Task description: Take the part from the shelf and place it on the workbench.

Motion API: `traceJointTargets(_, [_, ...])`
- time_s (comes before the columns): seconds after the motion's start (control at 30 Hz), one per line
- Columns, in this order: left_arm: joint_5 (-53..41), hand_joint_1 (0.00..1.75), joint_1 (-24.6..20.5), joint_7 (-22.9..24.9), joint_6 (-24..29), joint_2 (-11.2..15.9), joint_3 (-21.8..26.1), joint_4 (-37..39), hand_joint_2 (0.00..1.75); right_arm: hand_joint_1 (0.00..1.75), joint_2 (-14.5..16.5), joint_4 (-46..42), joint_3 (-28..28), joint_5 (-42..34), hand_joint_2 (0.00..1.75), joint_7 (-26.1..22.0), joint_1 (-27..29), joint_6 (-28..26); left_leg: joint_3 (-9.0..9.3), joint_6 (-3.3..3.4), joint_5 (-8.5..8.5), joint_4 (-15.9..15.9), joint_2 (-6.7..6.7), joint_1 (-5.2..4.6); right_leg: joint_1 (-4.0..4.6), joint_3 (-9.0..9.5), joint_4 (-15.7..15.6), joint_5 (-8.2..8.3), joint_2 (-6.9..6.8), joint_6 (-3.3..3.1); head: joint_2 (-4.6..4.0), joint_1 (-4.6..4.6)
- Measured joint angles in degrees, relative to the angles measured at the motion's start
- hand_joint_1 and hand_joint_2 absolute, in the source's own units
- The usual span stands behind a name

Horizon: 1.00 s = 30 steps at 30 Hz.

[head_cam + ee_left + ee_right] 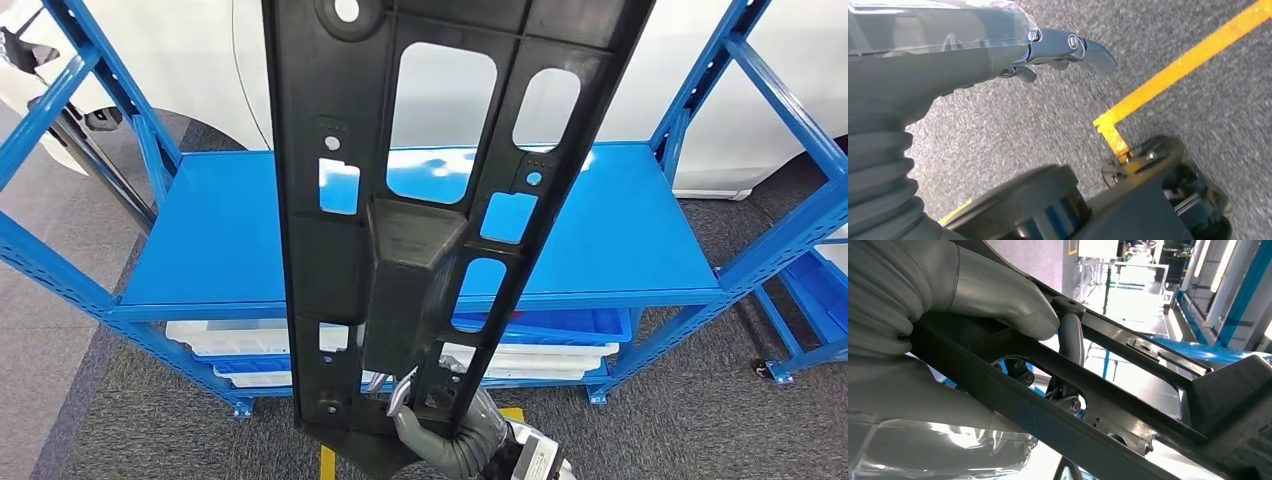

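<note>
A long black plastic part [400,200] with several cut-out windows stands upright close in front of me, lifted clear of the blue shelf [620,240] behind it. My right hand [445,420] grips its lower end. In the right wrist view the thumb [1013,305] presses over a black rail of the part [1108,405] and the fingers [1071,337] come through an opening. My left hand [1063,50] hangs over grey carpet, holding nothing, with its fingers lightly bent.
The blue shelf's top board is bare. White and blue trays [560,345] sit on its lower level. Blue uprights [70,110] flank it, with a second rack at the right [815,300]. A white car body [720,90] stands behind. Yellow floor tape [1168,75] crosses the carpet.
</note>
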Motion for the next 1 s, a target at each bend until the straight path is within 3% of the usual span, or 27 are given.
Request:
traceJointTargets(0.1, [0.5, 0.00, -0.1, 0.0, -0.4, 0.0, 0.0, 0.0, 1.75, 1.75, -0.2, 0.5, 0.0, -0.5, 1.75, 0.1, 0.0, 1.0, -0.49, -0.97, -1.21, 1.4, 0.05, 0.22, -0.22, 0.17, -0.5, 0.26, -0.07, -1.07, 0.00, 0.01])
traceJointTargets(0.13, [0.7, 0.00, -0.1, 0.0, -0.4, 0.0, 0.0, 0.0, 1.75, 1.75, -0.2, 0.7, 0.0, -0.6, 1.75, 0.2, 0.0, 1.4, -1.45, -1.22, -2.66, 3.6, 0.06, 0.29, -0.33, 0.24, -0.7, 0.36, -0.15, -1.36, 0.00, 0.01])
traceJointTargets(0.2, [1.2, 0.00, -0.2, 0.0, -0.5, 0.0, 0.1, 0.0, 1.75, 1.75, -0.2, 1.1, 0.0, -0.8, 1.75, 0.4, 0.0, 2.0, -4.81, -1.59, -6.50, 11.2, 0.08, 0.40, -0.28, 0.19, -0.7, 0.38, -0.30, -1.63, 0.00, 0.00])
traceJointTargets(0.23, [1.4, 0.00, -0.2, 0.0, -0.5, 0.0, 0.2, 0.0, 1.75, 1.75, -0.3, 1.3, 0.0, -0.9, 1.75, 0.6, 0.0, 2.3, -6.41, -1.71, -7.84, 14.7, 0.08, 0.44, -0.23, 0.17, -0.7, 0.39, -0.34, -1.66, 0.00, 0.00])
traceJointTargets(0.27, [1.6, 0.00, -0.3, 0.1, -0.6, 0.1, 0.3, 0.0, 1.75, 1.75, -0.3, 1.5, 0.0, -0.9, 1.75, 0.8, 0.0, 2.5, -7.24, -1.76, -8.15, 16.6, 0.09, 0.44, -0.20, 0.18, -0.7, 0.39, -0.36, -1.67, 0.00, 0.00])
traceJointTargets(0.3, [1.8, 0.00, -0.3, 0.2, -0.6, 0.1, 0.4, 0.0, 1.75, 1.75, -0.3, 1.7, 0.0, -0.9, 1.75, 1.0, 0.0, 2.6, -6.94, -1.72, -7.26, 16.2, 0.09, 0.44, -0.18, 0.23, -0.6, 0.38, -0.33, -1.66, 0.00, 0.00])
traceJointTargets(0.33, [1.9, 0.00, -0.3, 0.3, -0.7, 0.1, 0.4, 0.0, 1.75, 1.75, -0.3, 1.9, 0.0, -1.0, 1.75, 1.2, 0.0, 2.7, -5.55, -1.60, -5.38, 13.4, 0.10, 0.44, -0.18, 0.32, -0.6, 0.35, -0.26, -1.62, 0.00, 0.00])
traceJointTargets(0.4, [2.0, 0.00, -0.2, 0.4, -0.8, 0.1, 0.5, 0.0, 1.75, 1.75, -0.3, 2.0, 0.0, -1.1, 1.75, 1.5, 0.0, 2.7, -1.49, -1.19, -1.63, 4.9, 0.10, 0.34, -0.08, 0.45, -0.5, 0.26, -0.11, -1.39, 0.00, 0.00])
traceJointTargets(0.47, [1.9, 0.00, -0.1, 0.5, -1.0, 0.1, 0.5, 0.0, 1.75, 1.75, -0.2, 2.0, 0.0, -1.1, 1.75, 1.9, 0.0, 2.7, 0.53, -0.69, -0.37, 0.3, 0.01, 0.11, 0.06, 0.27, -0.3, 0.32, -0.05, -0.90, 0.00, 0.00])
traceJointTargets(0.6, [1.5, 0.00, 0.0, 0.7, -1.4, 0.1, 0.5, 0.0, 1.75, 1.75, -0.2, 2.2, -0.4, -0.9, 1.75, 2.8, 0.4, 2.4, 0.38, 0.59, 0.16, -0.4, -0.06, 0.23, 0.04, -0.24, 0.4, -0.15, -0.03, 0.38, 0.00, 0.01])
traceJointTargets(0.67, [1.3, 0.00, 0.0, 0.8, -1.7, 0.1, 0.5, 0.0, 1.75, 1.75, -0.2, 2.2, -0.8, -0.6, 1.75, 3.0, 0.8, 2.0, 0.26, 1.20, 0.60, -0.8, 0.07, 0.40, -0.07, -2.29, 5.2, -3.39, -0.02, 0.94, 0.00, 0.02])
traceJointTargets(0.73, [1.2, 0.00, -0.1, 0.9, -2.0, 0.1, 0.5, 0.0, 1.75, 1.75, -0.2, 2.3, -1.1, -0.3, 1.75, 3.2, 1.4, 1.9, -0.09, 1.42, 0.77, -0.7, 0.16, 0.33, -0.13, -5.81, 13.2, -7.28, -0.04, 1.33, 0.00, 0.02])
traceJointTargets(0.77, [1.2, 0.00, 0.0, 0.9, -2.1, 0.1, 0.5, 0.0, 1.75, 1.75, -0.2, 2.3, -1.2, -0.2, 1.75, 3.3, 1.7, 1.9, -0.22, 1.44, 0.82, -0.7, 0.19, 0.30, -0.18, -6.91, 15.8, -8.05, -0.05, 1.44, 0.00, 0.02])
traceJointTargets(0.8, [1.2, 0.00, -0.1, 1.0, -2.2, 0.2, 0.5, 0.0, 1.75, 1.75, -0.2, 2.4, -1.3, -0.1, 1.75, 3.5, 1.9, 2.0, -0.29, 1.43, 0.85, -0.6, 0.19, 0.29, -0.24, -6.91, 16.3, -7.64, -0.05, 1.47, 0.00, 0.02])
traceJointTargets(0.83, [1.2, 0.00, -0.1, 1.0, -2.3, 0.2, 0.5, 0.0, 1.75, 1.75, -0.2, 2.4, -1.5, 0.1, 1.75, 3.6, 2.0, 2.1, -0.31, 1.39, 0.86, -0.5, 0.17, 0.29, -0.32, -5.69, 14.2, -6.16, -0.06, 1.42, 0.00, 0.02])
traceJointTargets(0.93, [1.0, 0.00, -0.3, 1.0, -2.4, 0.1, 0.5, 0.0, 1.75, 1.75, -0.2, 2.4, -1.8, 0.3, 1.75, 4.0, 2.0, 2.6, -0.41, 0.94, 0.74, 0.0, 0.06, 0.10, -0.29, 0.52, 2.4, -1.40, -0.07, 0.80, 0.00, 0.02])
traceJointTargets(1.0, [0.9, 0.00, -0.4, 1.0, -2.4, 0.1, 0.4, 0.0, 1.75, 1.75, -0.1, 2.4, -2.1, 0.4, 1.75, 4.0, 2.1, 3.0, -0.67, 0.34, 0.81, 0.1, 0.04, -0.04, -0.02, 1.53, -0.2, -1.03, -0.04, 0.25, 0.00, 0.01])
